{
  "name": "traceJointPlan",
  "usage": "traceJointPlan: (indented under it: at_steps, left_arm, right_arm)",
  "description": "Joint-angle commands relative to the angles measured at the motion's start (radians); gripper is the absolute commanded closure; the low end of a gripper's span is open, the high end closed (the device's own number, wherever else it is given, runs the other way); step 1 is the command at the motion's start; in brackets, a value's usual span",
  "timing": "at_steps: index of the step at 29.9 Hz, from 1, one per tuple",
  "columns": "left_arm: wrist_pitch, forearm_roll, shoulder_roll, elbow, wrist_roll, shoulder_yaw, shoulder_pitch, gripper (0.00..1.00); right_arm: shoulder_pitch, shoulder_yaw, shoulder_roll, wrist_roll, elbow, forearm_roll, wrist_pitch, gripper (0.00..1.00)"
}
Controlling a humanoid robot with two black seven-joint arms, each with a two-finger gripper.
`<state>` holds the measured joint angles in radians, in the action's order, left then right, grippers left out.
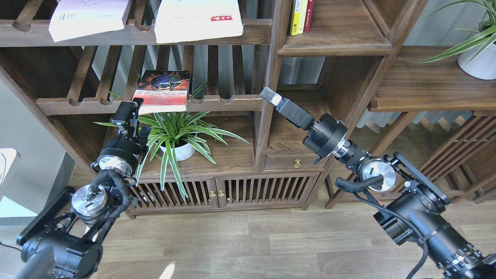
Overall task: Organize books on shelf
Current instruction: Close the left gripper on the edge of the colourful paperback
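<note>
A dark book with an orange-red picture cover (162, 91) lies flat on the middle slatted rack, its front edge past the rail. On the top slatted rack lie a large white book with a red label (197, 19) and a pale lilac-white book with a barcode (87, 17). The solid walnut shelf (341, 40) is at upper right. My left gripper (135, 118) is open and empty, just below and left of the dark book. My right gripper (268, 94) points up-left at the upright post, seen side-on as one bar.
Yellow and red books (301, 15) stand at the solid shelf's left end. A potted spider plant (178, 135) sits right of my left gripper. Another plant in a white pot (478, 54) stands on the right side shelf (426, 91). A slatted cabinet (224, 190) is below.
</note>
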<state>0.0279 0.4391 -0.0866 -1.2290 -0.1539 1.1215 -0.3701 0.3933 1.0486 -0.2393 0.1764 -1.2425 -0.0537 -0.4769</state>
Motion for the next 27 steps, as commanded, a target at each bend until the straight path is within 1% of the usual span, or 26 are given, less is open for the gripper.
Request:
traceJointPlan:
  at_steps: [1, 6, 16, 20, 27]
  left_arm:
    - [0.004, 0.001, 0.005, 0.080, 0.002, 0.006, -0.038, 0.01]
    - [0.009, 0.001, 0.007, 0.103, 0.007, 0.004, -0.058, 0.01]
    - [0.010, 0.001, 0.013, 0.250, 0.019, 0.001, -0.151, 0.01]
    - [0.012, 0.001, 0.040, 0.319, 0.025, -0.006, -0.197, 0.01]
    - [0.014, 0.000, 0.083, 0.374, 0.028, -0.015, -0.225, 0.01]
  right_arm:
    - [-0.002, -0.001, 0.000, 0.000, 0.000, 0.000, 0.001, 0.01]
    - [-0.004, -0.002, 0.000, 0.002, 0.000, 0.000, 0.001, 0.01]
    - [-0.004, -0.009, 0.001, 0.002, 0.003, 0.000, 0.001, 0.01]
    - [-0.004, -0.009, 0.001, 0.002, 0.006, 0.000, 0.001, 0.01]
    - [-0.004, -0.010, 0.001, 0.002, 0.008, 0.000, 0.000, 0.01]
